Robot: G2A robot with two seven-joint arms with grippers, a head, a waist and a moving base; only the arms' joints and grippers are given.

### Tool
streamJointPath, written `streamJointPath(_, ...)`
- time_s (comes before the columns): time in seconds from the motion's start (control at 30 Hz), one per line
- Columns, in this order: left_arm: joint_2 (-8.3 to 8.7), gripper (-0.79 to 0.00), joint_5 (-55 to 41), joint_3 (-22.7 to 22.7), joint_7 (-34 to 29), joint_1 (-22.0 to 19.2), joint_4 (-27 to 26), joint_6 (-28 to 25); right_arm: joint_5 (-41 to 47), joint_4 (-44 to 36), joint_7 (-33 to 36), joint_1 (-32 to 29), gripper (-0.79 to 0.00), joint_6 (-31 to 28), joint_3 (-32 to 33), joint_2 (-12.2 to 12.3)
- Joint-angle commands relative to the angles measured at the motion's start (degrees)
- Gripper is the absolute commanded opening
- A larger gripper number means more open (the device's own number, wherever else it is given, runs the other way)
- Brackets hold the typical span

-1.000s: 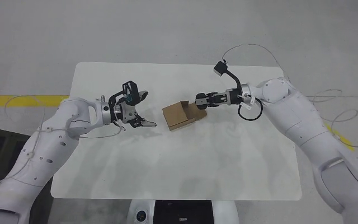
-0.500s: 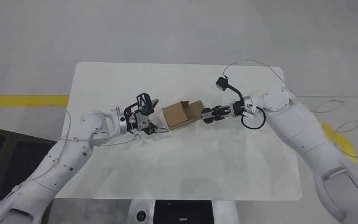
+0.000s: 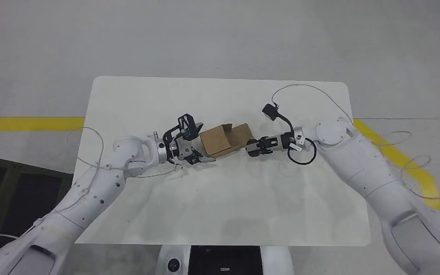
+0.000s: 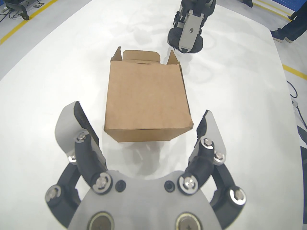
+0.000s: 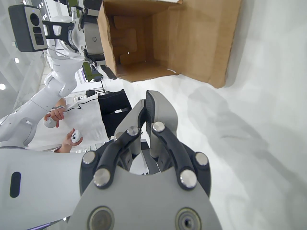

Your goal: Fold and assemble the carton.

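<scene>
Presently on table: one brown carton [image 3: 221, 139], lying on its side mid-table [image 3: 137, 103], between my two grippers.
Open end: faces my right gripper; lid flap [image 5: 208, 37] lies flat on the tabletop.
Closed end: faces my left gripper.
Left gripper [image 4: 142, 110]: fingers spread wide, flanking the closed end; whether they touch it I cannot tell.
Right gripper [image 5: 145, 96]: fingers pressed together, holding nothing, just short of the open mouth.
Handling: I judge it light, thin card that dents easily and is likely to slide on the smooth top.
Hold: I would brace the side walls near the closed end and pinch the flap by its free edge.
</scene>
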Motion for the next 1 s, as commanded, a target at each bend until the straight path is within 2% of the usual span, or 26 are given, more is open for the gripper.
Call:
streamJointPath(0.0,-0.39,0.000,0.22,0.32,0.13,-0.60,1.03,-1.07,0.29,0.74,-1.22,0.06,-0.785,-0.34,-0.11,-0.66)
streamJointPath(0.5,-2.64,0.000,1.31,1.13,1.73,-3.19,5.59,-5.62,2.58,6.24,0.75,1.84,-0.785,-4.15,-2.74,-6.51)
streamJointPath(0.97,-3.68,0.000,2.85,0.17,2.49,-4.04,8.21,-8.59,3.51,11.98,2.58,4.32,-0.785,-6.58,-4.51,-12.04)
